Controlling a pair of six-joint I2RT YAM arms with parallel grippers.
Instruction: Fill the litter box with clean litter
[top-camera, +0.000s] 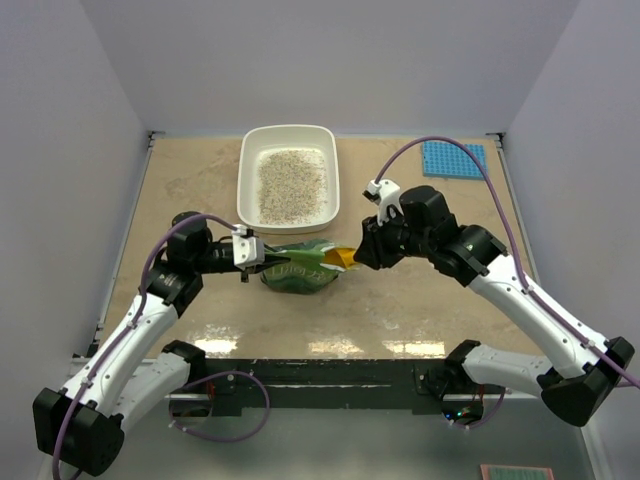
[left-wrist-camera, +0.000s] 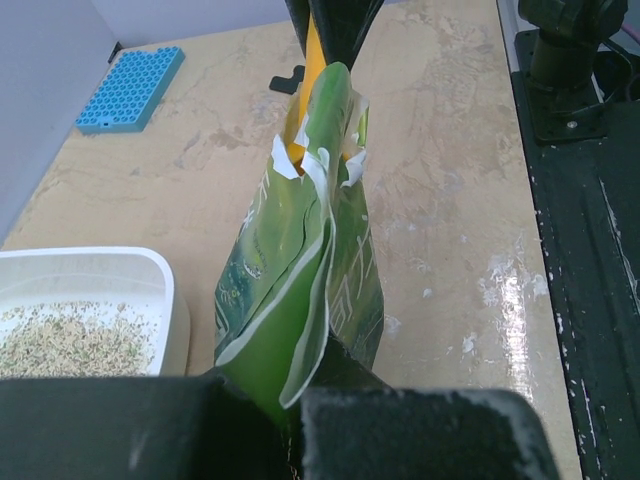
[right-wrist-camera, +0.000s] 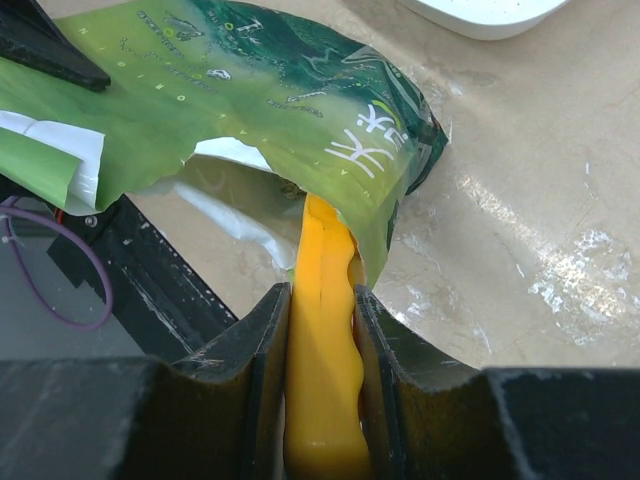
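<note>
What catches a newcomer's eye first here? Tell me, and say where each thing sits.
The green bag is held up at mid-table, pinched at its top edge by the left gripper. The right gripper holds a yellow scoop that pokes into the bag's torn mouth. Just behind the bag sits the white litter box, with litter spread over its floor.

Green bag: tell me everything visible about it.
Crinkly glossy film, dark and light green with white print; the green bag is held up by the left gripper, close to the litter box. Its torn mouth shows white inner edges. The left gripper pinches its top edge, beside the mouth; an orange-yellow scoop, held in the right gripper, pokes into the mouth.
</note>
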